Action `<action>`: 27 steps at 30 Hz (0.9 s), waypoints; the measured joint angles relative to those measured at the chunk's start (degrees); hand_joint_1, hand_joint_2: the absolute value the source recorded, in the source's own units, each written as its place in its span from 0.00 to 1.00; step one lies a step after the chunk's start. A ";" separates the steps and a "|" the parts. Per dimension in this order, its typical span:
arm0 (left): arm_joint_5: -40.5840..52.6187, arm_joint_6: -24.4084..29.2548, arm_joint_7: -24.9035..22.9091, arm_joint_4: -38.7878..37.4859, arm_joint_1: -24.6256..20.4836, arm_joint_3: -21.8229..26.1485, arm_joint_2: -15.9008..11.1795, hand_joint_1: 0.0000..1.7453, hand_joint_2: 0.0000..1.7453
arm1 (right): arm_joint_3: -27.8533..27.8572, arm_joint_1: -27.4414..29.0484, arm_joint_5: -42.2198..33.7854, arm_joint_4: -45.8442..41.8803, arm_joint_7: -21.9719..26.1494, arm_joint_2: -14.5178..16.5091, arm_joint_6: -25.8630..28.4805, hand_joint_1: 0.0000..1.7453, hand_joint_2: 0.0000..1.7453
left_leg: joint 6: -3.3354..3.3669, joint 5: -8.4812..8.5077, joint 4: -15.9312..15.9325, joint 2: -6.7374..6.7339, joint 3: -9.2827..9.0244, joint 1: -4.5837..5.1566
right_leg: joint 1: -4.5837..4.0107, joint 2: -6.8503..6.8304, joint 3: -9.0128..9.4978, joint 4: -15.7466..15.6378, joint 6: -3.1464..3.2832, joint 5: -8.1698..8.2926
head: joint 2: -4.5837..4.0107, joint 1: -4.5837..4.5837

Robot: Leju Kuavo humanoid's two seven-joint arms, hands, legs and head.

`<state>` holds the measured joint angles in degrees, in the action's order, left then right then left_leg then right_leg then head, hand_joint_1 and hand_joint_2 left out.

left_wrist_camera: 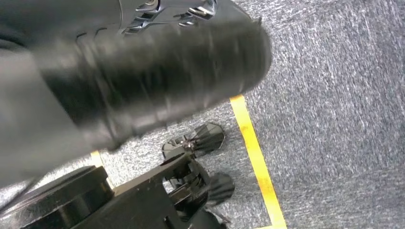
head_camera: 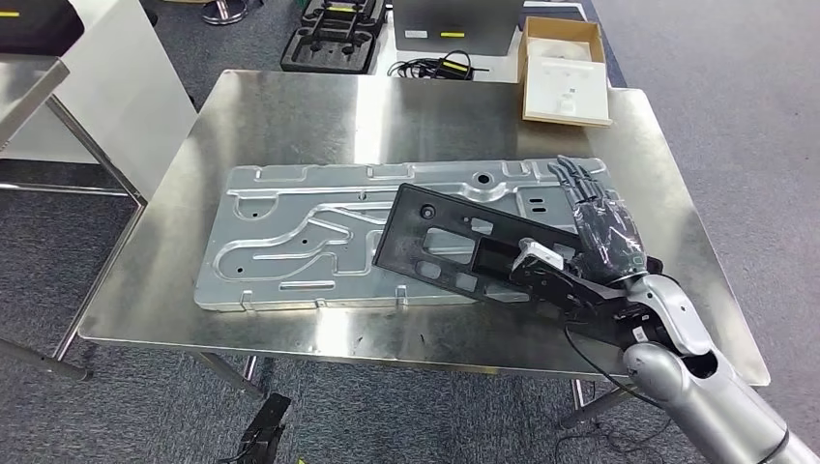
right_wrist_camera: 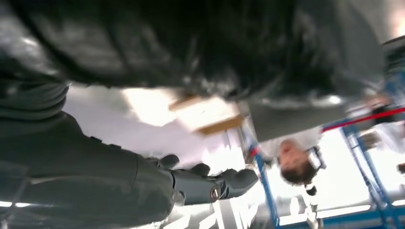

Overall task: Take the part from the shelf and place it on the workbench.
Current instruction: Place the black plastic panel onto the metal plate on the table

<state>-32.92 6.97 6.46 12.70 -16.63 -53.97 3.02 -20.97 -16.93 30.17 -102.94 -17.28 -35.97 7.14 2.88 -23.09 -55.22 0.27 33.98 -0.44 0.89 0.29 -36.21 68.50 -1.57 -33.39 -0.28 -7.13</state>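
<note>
Black part (head_camera: 440, 242) lies tilted on the workbench (head_camera: 290, 111), right hand (head_camera: 604, 227) open over its end.

I see a steel workbench (head_camera: 290, 116) with a shiny top taking up most of my head view, set on grey carpet. Flat on it, around the centre, lies a large stamped silver metal panel (head_camera: 309, 242). At about one o'clock, at the far edge, sits an open cardboard box (head_camera: 566, 72). At four o'clock a black part (head_camera: 435, 246) lies across the panel's near right portion, tilted askew to it.
</note>
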 joint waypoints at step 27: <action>0.00 1.24 -0.51 0.03 1.26 4.02 -0.73 0.00 0.00 | -1.47 8.97 -14.22 -16.82 17.34 13.11 13.97 0.00 0.00 | 1.59 -4.85 -0.97 -0.39 -4.30 2.10 | -0.69 -0.50 -2.38 -8.31 1.44 10.95 | 0.17 2.23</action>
<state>-32.92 8.21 5.96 12.73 -15.37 -49.95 2.29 -22.45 -7.96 15.96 -119.75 0.06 -22.87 21.10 4.47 -27.94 -56.20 -0.11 29.68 1.66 0.20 -0.20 -38.59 60.19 -0.13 -22.44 -0.11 -4.90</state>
